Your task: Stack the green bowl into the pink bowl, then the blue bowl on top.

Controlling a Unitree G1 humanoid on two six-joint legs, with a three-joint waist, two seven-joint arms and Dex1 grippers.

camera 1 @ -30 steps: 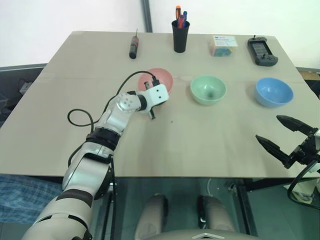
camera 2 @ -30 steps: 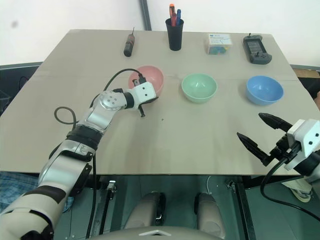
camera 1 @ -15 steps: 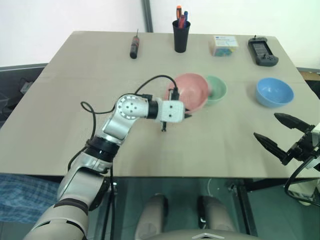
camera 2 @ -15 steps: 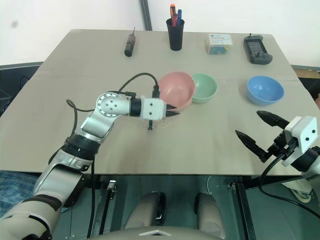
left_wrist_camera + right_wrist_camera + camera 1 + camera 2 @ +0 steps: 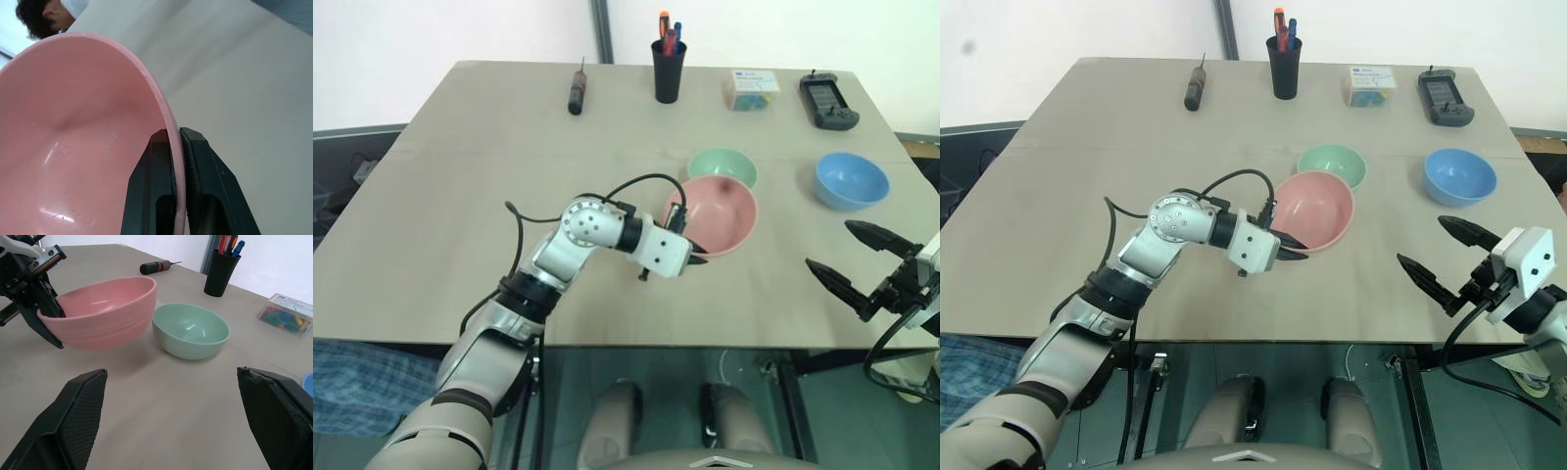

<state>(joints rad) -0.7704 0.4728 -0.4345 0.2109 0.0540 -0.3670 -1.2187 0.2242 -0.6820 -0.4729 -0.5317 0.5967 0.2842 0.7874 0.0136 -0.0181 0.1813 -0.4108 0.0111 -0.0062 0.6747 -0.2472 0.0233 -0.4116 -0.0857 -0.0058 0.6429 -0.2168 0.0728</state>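
The pink bowl [image 5: 713, 214] was held by its near rim, pinched between the closed fingers of the left gripper [image 5: 690, 257], one finger inside the wall and one outside, as was plain in the left wrist view. The bowl was seen just in front of the green bowl [image 5: 722, 165], close beside it but apart from it; whether its base rested on the table [image 5: 460, 176] or hung slightly above could not be told. The blue bowl [image 5: 850, 180] lay well to the right, untouched. The right gripper [image 5: 1445, 259] hovered at the table's near right edge with its fingers spread wide and nothing between them. The step in hand was judged to be the placing of the pink bowl as the base of the stack. Next, a release of that rim seemed called for, then a grasp of the green bowl's rim and a lift into the pink one.
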